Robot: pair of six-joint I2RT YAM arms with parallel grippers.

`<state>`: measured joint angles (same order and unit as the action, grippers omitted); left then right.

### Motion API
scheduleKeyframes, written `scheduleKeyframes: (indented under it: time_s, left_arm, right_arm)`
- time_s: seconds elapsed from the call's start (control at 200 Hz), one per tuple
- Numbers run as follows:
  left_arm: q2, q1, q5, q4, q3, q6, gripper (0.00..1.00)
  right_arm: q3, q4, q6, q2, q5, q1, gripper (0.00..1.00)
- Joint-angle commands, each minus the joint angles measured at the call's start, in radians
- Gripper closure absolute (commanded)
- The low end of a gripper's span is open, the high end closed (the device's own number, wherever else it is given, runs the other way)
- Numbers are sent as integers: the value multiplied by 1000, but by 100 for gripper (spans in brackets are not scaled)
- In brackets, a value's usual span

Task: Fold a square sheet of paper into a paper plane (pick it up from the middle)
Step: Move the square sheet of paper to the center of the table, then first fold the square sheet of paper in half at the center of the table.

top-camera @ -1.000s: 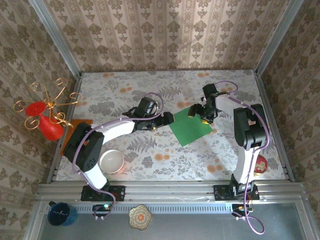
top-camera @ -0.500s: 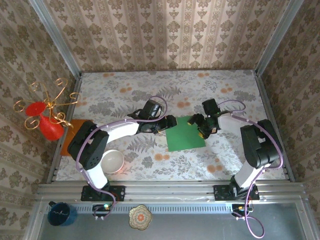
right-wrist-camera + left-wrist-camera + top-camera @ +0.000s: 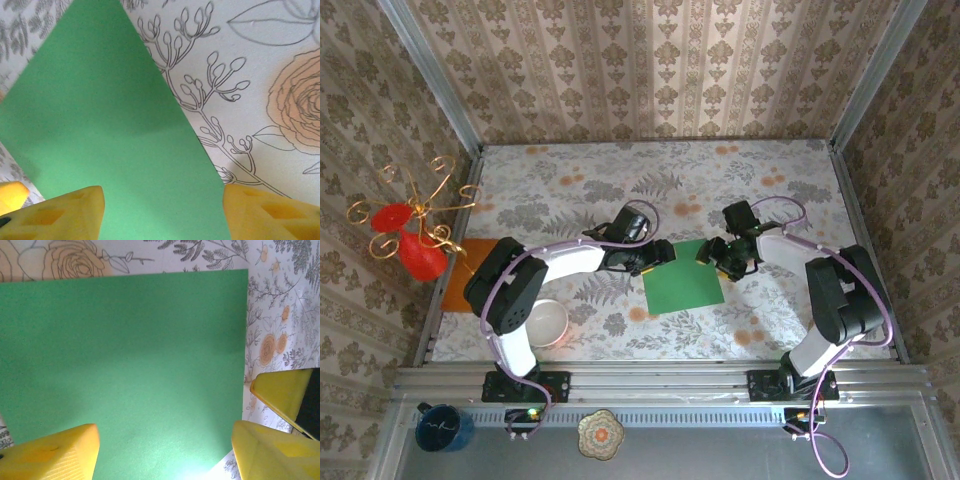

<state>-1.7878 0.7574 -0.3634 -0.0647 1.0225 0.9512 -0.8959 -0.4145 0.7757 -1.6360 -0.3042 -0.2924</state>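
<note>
Left pincer [image 3: 162,455] covers one edge of the sheet [image 3: 125,350].

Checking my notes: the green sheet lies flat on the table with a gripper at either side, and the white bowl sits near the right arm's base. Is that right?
Not quite. The bowl sits near the left arm's base, not the right, as the top view shows. The rest holds: the green sheet lies flat, with the left gripper and right gripper at either side.

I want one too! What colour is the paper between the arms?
The square sheet of paper is plain bright green; clearest from the left wrist.
</note>
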Motion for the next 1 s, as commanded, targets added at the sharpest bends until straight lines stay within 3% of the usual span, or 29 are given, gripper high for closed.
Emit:
scheduleKeyframes:
  time_s: [0.0, 0.395, 0.625, 0.995]
  left_arm:
    - [2, 15, 1, -40, 13, 23, 28]
    - [-25, 18, 26, -72, 5, 26, 28]
    - [-41, 17, 32, -75, -4, 27, 28]
    - [-51, 13, 38, -70, -15, 31, 28]
  right_arm:
    - [-22, -72, -141, -39, -55, 0, 39]
    - [-41, -62, -176, -92, -55, -2, 53]
    - [-14, 13, -186, 8, -63, -3, 52]
    - [-43, 2, -207, -116, -103, -22, 52]
